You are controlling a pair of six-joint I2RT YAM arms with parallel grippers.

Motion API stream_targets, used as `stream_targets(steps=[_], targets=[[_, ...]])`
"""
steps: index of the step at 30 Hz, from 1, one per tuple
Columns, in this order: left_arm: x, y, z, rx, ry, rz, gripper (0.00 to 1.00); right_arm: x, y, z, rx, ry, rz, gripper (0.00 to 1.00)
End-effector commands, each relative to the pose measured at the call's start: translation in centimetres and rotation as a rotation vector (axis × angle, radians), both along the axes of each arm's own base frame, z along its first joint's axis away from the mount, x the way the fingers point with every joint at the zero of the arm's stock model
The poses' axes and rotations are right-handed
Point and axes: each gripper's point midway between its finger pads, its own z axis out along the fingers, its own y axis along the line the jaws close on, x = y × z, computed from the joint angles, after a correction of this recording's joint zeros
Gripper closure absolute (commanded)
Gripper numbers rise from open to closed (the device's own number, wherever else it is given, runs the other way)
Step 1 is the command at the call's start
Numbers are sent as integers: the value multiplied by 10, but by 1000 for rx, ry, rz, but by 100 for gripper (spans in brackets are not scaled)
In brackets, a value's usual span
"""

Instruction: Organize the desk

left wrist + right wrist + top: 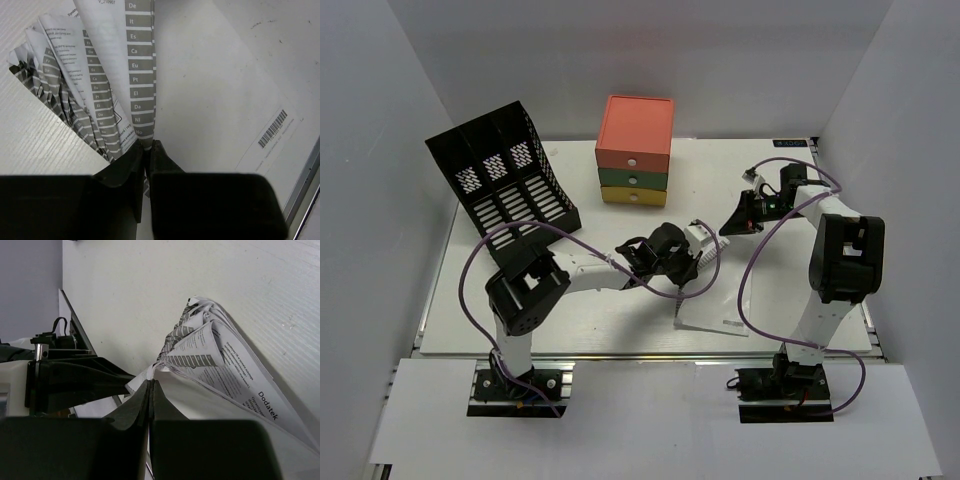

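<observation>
A white booklet (pixel 706 241) with grey language tabs is held above the white desk (pixel 610 325), its pages fanned out. My left gripper (pixel 688 256) is shut on its lower edge; the left wrist view shows the jaws (pixel 148 145) pinching the pages (pixel 135 75). My right gripper (pixel 732 222) is at the booklet's far right side. In the right wrist view its jaws (pixel 151 383) are pressed together on a white page of the booklet (pixel 215 355), with the left gripper's black body (pixel 75 380) just beyond.
The booklet's white outer page with a barcode (pixel 715 312) shows in the left wrist view (pixel 250 115). A black file rack (pixel 505 180) stands at the back left. An orange-green-yellow drawer unit (pixel 635 150) stands at the back centre.
</observation>
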Motion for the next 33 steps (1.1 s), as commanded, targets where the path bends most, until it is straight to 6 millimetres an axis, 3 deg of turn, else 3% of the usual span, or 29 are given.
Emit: stream_targets(steps=[1,4,5,6,7,10,15,19,21,24,29,33], targets=[[-7,-20,25,-80,-26,-60,86,2,4,26,37,-89,28,100],[-6,-21,20,-71,-20,-60,85,1,5,32,59,-96,35,100],[-5,-21,18,-66,-19,-58,89,1,6,35,64,-104,41,98],[-4,-21,17,-64,-22,-54,93,0,6,36,68,-101,44,89],[-4,-21,17,-65,-24,-54,93,0,6,37,72,-108,50,65],[-4,-22,25,-94,-40,-58,100,-1,1,37,46,-123,62,33],[-3,-7,43,-170,-73,-27,100,4,-21,33,-95,-214,30,15],[-5,4,62,-232,-122,2,100,18,-50,50,-306,-432,-55,11],[-7,8,66,-253,-140,10,100,18,-57,63,-360,-514,-76,11],[-6,13,84,-299,-182,27,100,13,-63,66,-395,-558,-101,11],[-7,30,111,-382,-264,72,100,-9,-59,37,-320,-453,-75,11],[-5,36,123,-398,-283,101,100,-22,-54,36,-228,-441,-54,11]])
